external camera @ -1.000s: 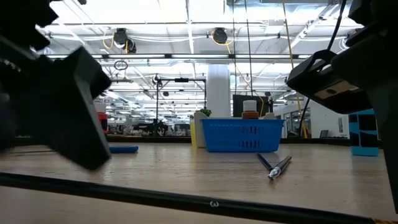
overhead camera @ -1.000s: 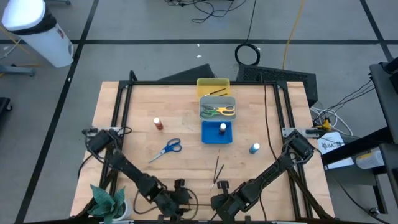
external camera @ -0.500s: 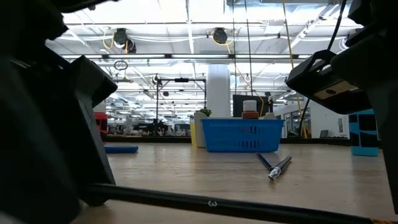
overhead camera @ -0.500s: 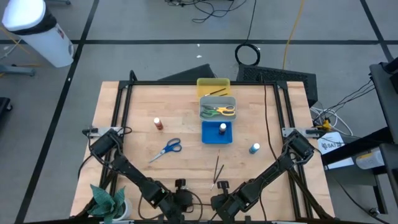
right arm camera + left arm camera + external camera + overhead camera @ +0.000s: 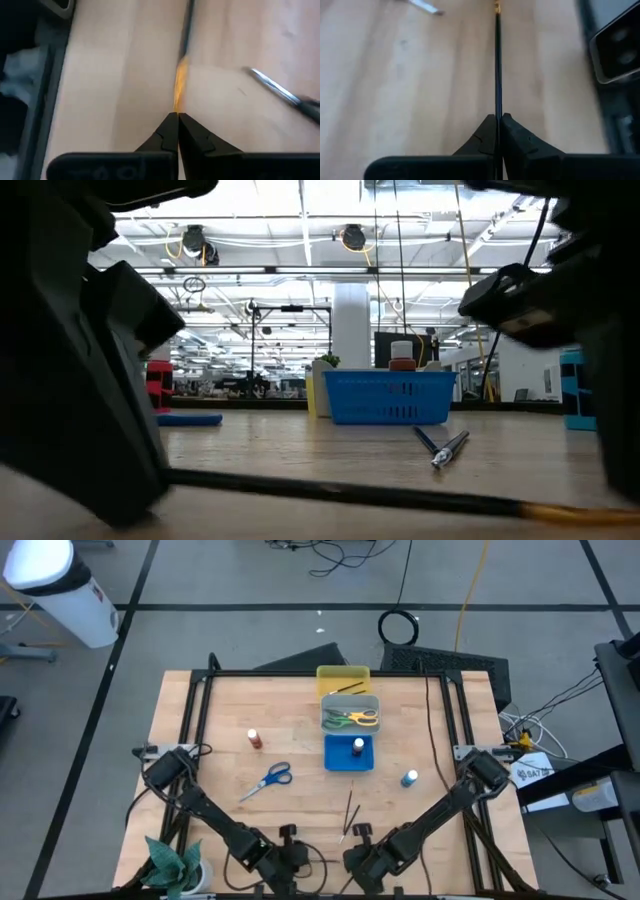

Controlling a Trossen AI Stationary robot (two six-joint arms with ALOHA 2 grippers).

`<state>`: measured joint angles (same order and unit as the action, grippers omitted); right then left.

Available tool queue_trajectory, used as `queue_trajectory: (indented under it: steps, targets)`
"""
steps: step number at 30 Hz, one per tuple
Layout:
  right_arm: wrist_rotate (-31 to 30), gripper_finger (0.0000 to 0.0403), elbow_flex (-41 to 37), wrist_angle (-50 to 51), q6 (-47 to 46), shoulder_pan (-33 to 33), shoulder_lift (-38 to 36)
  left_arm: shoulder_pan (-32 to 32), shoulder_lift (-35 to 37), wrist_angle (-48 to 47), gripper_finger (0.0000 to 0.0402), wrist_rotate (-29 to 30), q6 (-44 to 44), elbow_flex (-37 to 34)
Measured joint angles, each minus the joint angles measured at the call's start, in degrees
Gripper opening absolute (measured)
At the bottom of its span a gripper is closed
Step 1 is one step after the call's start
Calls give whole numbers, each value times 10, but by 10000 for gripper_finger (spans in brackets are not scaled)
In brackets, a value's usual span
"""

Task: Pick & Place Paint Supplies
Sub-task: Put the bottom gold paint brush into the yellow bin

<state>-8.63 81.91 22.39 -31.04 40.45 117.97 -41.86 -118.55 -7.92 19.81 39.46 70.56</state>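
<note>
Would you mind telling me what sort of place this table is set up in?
Probably a large industrial lab or warehouse hall: overhead ducts and strip lights in the low view, a taped grey floor with loose cables, and a framed wooden worktable.

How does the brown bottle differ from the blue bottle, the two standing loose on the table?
Colour: the brown bottle is reddish brown, the blue bottle is light blue.
Side: the brown bottle stands left of the blue tray, the blue bottle right of it.
Depth: the blue bottle is nearer the arms' edge of the table than the brown bottle.
Shared: both are tiny, upright on bare wood, outside any tray.
</note>
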Motion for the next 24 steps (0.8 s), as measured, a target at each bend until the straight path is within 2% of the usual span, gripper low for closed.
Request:
queue_trajectory:
  steps: [4,10,15,19,24]
  targets:
    - [-45,1,1,10,35,14,-79,4,40,-26,12,30,-33,-2]
    - [-186,1,-15,18,106,56,-192,18,129,-68,12,104,-107,-1]
    - [-316,1,-83,-44,145,93,-283,53,205,-109,12,154,-196,0]
    - [-364,0,-164,-127,186,99,-345,112,243,-154,11,153,-265,-1]
    - [-361,0,-280,-265,250,87,-409,229,261,-155,12,83,-348,0]
